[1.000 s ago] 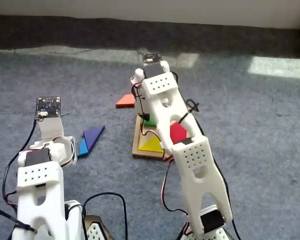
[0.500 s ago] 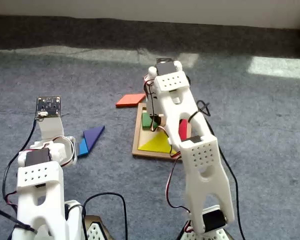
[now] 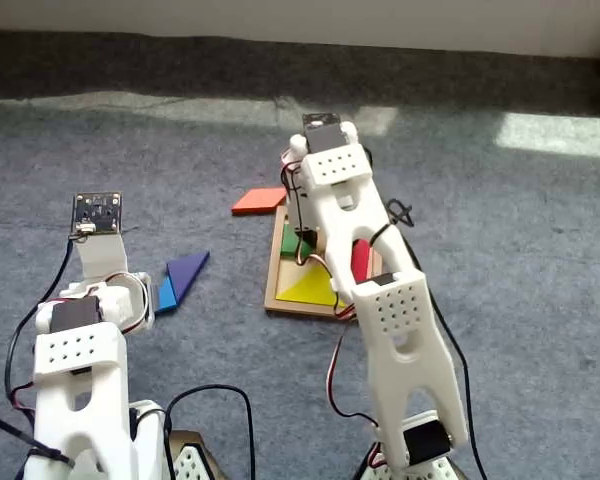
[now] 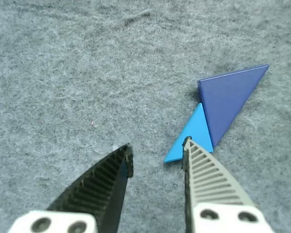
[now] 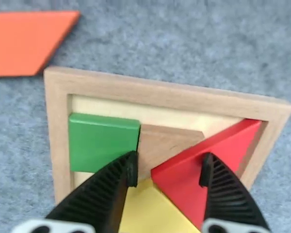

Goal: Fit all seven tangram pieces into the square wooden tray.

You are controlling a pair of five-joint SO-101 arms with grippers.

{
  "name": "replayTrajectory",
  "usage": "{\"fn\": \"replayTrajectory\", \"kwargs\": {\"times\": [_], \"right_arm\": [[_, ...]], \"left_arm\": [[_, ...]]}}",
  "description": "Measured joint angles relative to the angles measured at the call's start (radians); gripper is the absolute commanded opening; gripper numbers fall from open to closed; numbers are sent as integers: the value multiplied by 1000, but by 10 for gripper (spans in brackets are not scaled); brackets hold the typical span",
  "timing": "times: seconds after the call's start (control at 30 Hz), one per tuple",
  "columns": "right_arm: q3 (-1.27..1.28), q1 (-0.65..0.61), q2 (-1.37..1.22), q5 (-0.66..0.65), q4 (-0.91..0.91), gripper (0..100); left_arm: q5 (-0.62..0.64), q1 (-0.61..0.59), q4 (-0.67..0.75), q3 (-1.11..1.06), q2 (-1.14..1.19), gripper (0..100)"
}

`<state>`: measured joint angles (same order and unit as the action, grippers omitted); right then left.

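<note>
Now our right claw (image 5: 168,169) wide above tray (image 5: 56,121); orange parallelogram (image 5: 26,41) just beyond its corner, long axis along rim; our left claw (image 4: 157,148) wide by blue triangle (image 4: 191,136).

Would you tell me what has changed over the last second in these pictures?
The right arm swung a little rightward over the wooden tray, then eased slightly back, the right gripper open above it. Nothing was taken or released. The left arm, orange piece, blue triangle and purple triangle stayed put.
</note>
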<state>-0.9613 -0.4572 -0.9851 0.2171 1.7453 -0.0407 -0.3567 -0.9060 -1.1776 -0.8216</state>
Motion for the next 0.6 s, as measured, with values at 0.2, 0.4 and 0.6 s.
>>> {"fn": "replayTrajectory", "kwargs": {"times": [0.2, 0.4, 0.6], "right_arm": [[0, -2, 0, -29, 0, 203], [0, -2, 0, -54, 2, 203], [12, 28, 5, -54, 2, 202]], "left_arm": [[0, 0, 0, 0, 0, 179], [0, 0, 0, 0, 0, 179], [0, 0, 0, 0, 0, 179]]}}
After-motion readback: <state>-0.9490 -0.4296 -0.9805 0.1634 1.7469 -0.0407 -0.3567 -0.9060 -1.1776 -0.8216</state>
